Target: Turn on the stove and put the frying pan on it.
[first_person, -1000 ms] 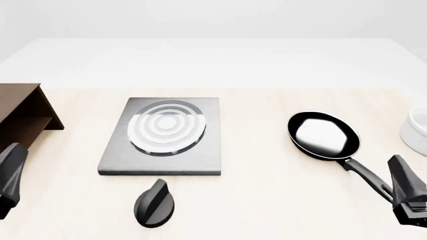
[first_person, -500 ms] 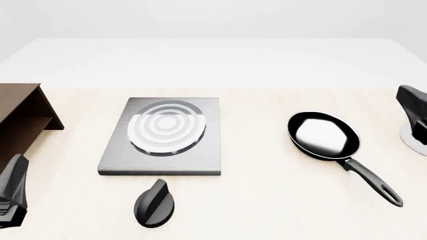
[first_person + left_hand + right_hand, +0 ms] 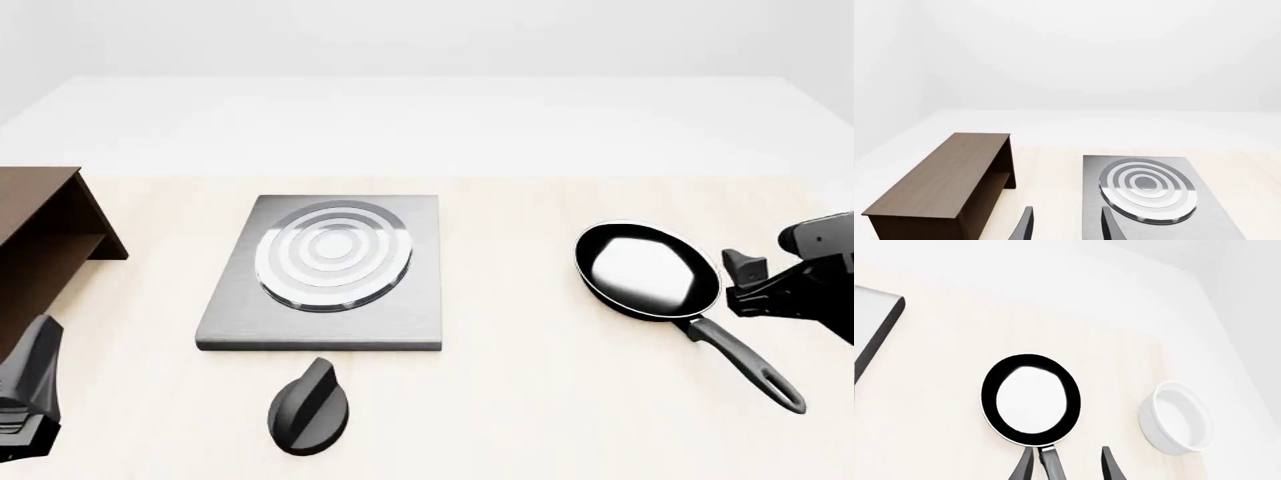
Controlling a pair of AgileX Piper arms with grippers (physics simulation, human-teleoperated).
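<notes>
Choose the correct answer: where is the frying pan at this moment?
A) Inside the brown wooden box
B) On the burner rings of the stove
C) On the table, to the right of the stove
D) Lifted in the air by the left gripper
C: the frying pan lies flat on the table, apart from the stove, whose burner rings are bare.

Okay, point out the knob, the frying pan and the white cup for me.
knob (image 3: 308,407), front view, on its raised ridge.
frying pan (image 3: 647,270), front view, middle of its shiny inside.
white cup (image 3: 1177,418), right wrist view, inside the bowl of the cup.
</notes>
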